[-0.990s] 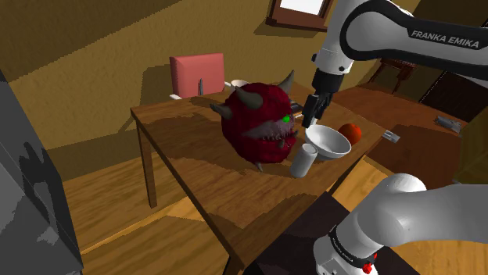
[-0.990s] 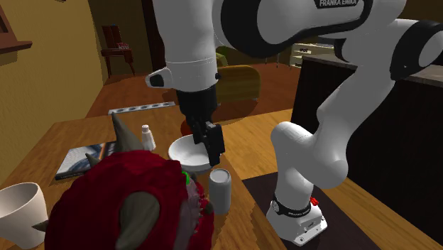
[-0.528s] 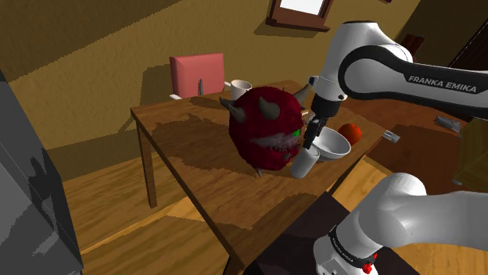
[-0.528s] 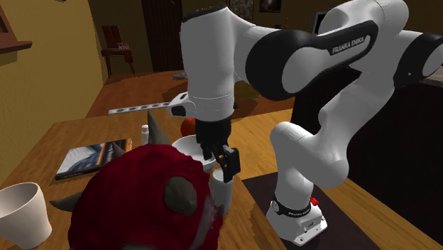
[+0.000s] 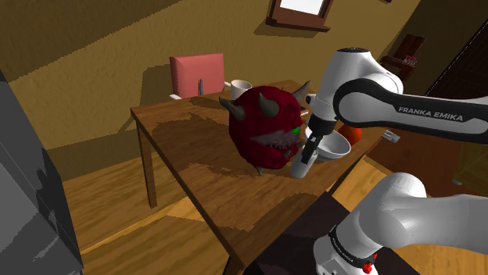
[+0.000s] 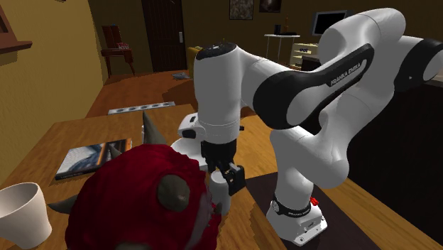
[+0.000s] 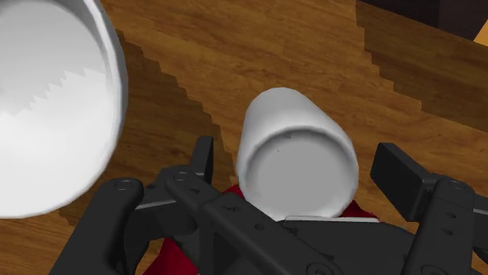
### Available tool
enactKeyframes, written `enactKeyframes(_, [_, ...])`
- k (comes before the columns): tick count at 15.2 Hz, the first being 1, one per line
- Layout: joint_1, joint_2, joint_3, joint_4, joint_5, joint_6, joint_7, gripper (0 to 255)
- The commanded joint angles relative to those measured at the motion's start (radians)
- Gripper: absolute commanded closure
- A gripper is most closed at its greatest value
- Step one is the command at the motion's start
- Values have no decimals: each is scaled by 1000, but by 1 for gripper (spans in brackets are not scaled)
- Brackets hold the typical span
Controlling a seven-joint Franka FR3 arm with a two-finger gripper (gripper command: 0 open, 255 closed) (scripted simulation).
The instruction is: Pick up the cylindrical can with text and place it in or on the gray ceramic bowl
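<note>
Table [image 5: 188,148], white can [image 7: 293,148], FRANKA EMIKA arm [image 5: 430,116]

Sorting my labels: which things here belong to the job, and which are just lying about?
Job: white can, pale bowl, tool open around the can.
Lying about: red horned head, book, white cup, pink box.
</note>
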Motion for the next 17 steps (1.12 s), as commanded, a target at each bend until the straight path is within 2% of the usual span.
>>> enactKeyframes(1, [-2, 0, -3, -33, -4, 34, -2, 0])
enactKeyframes(9, [-2, 0, -3, -33, -4, 33, -2, 0])
enactKeyframes(10, [-2, 0, -3, -33, -4, 33, -2, 255])
enactKeyframes(17, [-2, -1, -3, -33, -3, 33, -2, 255])
